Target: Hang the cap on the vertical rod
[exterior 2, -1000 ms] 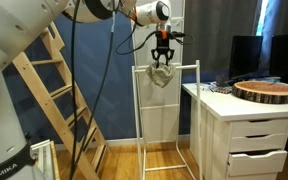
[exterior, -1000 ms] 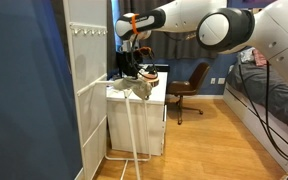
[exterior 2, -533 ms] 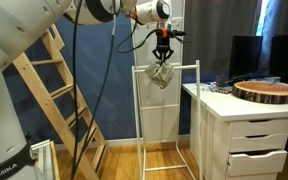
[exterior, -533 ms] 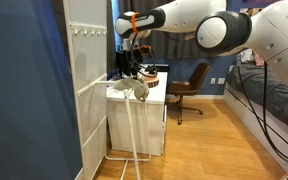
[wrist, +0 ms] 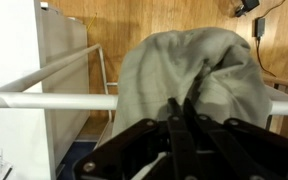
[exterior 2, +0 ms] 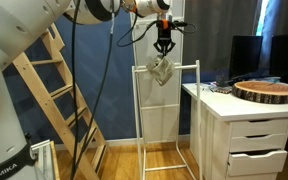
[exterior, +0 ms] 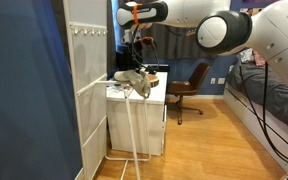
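Note:
The grey-beige cap (exterior 2: 162,73) hangs from my gripper (exterior 2: 164,46) at the top bar of the white rack (exterior 2: 136,100). It also shows in an exterior view (exterior: 133,79) under the gripper (exterior: 134,60). In the wrist view the two fingers (wrist: 182,108) are pressed together on the cap's fabric (wrist: 174,65). The cap lies in front of the white horizontal bar (wrist: 54,101). The rack's vertical rods (exterior 2: 198,110) stand at both ends of the bar. I cannot tell whether the cap touches the bar.
A white drawer unit (exterior 2: 249,130) with a round wooden tray (exterior 2: 269,91) stands beside the rack. A wooden ladder (exterior 2: 54,90) leans on the blue wall. A brown office chair (exterior: 189,88) and a white panel (exterior: 87,90) show in an exterior view.
My gripper has risen, and the cap is still at about bar height.

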